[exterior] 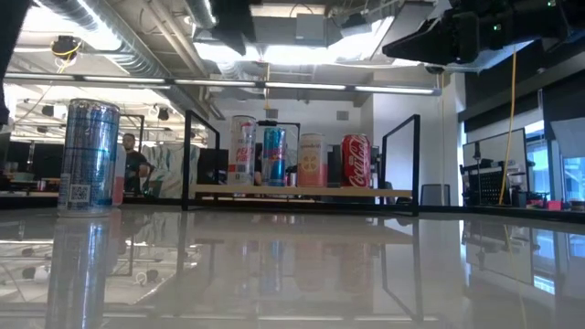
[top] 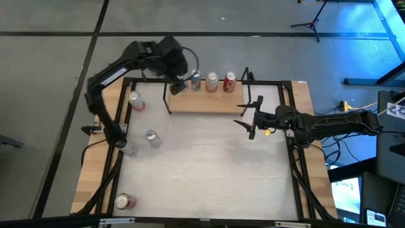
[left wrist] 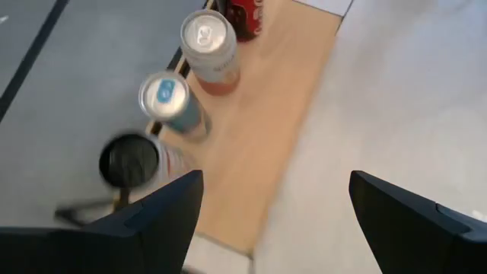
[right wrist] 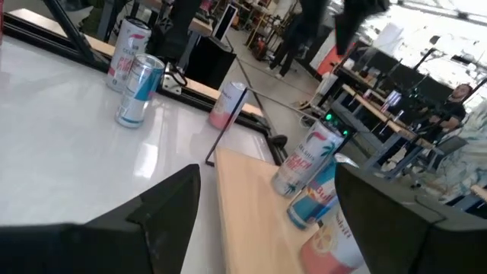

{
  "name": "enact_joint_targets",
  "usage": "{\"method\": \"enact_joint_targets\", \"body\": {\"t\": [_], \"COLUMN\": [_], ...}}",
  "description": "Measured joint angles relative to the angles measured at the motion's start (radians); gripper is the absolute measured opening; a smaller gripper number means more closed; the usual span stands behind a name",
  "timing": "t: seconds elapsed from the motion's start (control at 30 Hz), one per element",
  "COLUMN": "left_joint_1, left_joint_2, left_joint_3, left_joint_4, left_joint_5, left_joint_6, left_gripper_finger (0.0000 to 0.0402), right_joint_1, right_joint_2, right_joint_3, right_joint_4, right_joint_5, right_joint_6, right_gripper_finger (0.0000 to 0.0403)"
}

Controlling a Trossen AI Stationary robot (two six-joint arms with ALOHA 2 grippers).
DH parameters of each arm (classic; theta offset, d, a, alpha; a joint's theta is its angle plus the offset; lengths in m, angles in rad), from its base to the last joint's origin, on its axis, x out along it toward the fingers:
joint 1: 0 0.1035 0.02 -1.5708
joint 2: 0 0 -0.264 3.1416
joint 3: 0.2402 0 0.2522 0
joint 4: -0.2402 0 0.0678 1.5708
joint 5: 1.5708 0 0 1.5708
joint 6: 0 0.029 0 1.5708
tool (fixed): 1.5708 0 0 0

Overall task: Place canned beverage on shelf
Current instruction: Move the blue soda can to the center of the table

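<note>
Across the table (top: 209, 164), the left gripper (top: 180, 85) hangs wide and empty above the shelf (top: 205, 103), likely releasing; next, fetch another can (top: 152, 138) while the right gripper (top: 250, 118) waits open.

The high view looks straight down on the whole table (top: 209, 158). The low view sits at table-top level, facing across to the shelf (exterior: 302, 192) along the far edge. The left wrist view looks steeply down on the shelf from close above; the right wrist view looks along it from its end
</note>
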Motion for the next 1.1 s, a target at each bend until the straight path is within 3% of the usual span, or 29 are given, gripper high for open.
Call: {"method": "enact_joint_targets", "body": {"t": [0.37,0.6,0.97,1.1], "left_joint_1": [-0.310,-0.483,-0.621,-0.633], "left_joint_2": [-0.259,-0.391,-0.495,-0.495], "left_joint_3": [-0.010,-0.119,-0.450,-0.573], "left_joint_4": [-0.197,-0.200,-0.191,-0.158], "left_joint_5": [-0.315,-0.398,-0.418,-0.355], "left_joint_6": [-0.444,-0.625,-0.788,-0.803], "left_gripper_finger": [0.0319,0.0319,0.0319,0.0319], "right_joint_1": [0.000,0.000,0.000,0.000], "right_joint_2": [0.000,0.000,0.000,0.000], "right_joint_3": [0.000,0.000,0.000,0.000], "right_joint_4": [0.066,0.101,0.088,0.088], "right_joint_5": [-0.009,-0.038,-0.084,-0.113], "right_joint_6": [-0.005,0.080,0.210,0.235], "right_gripper_finger": [0.0301,0.0301,0.0301,0.0301]}}
